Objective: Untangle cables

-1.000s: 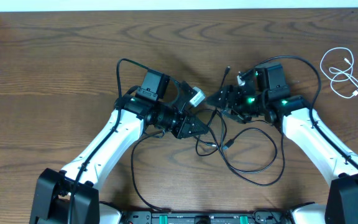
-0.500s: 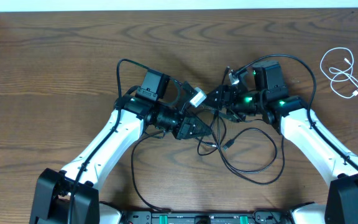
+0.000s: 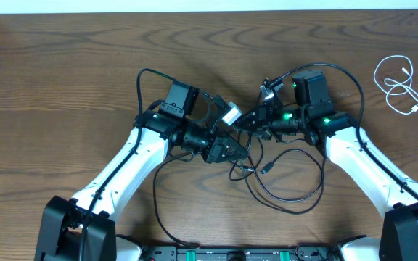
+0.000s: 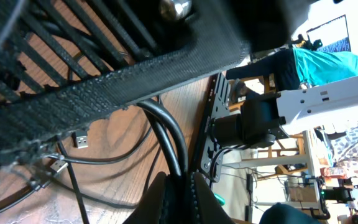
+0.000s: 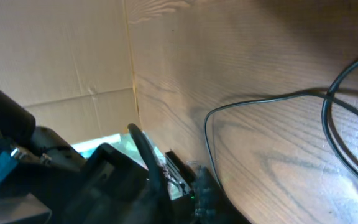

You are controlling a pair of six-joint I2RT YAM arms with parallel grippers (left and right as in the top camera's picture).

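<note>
The right gripper point(image 3: 252, 121) now sits further left, nearer the left gripper point(image 3: 232, 151). The black cable point(image 3: 292, 209) loop lies drawn in leftward too.

Dark wooden table point(image 3: 49, 72), cardboard panel point(image 5: 55, 50), teal-shirted person point(image 4: 316, 65)

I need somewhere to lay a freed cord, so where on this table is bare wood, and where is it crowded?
Bare wood: the table left of the left arm, the far strip beyond both arms, and the gap between the right arm and the white cord. Crowded: the middle, where the black cords tangle between the arms.
</note>
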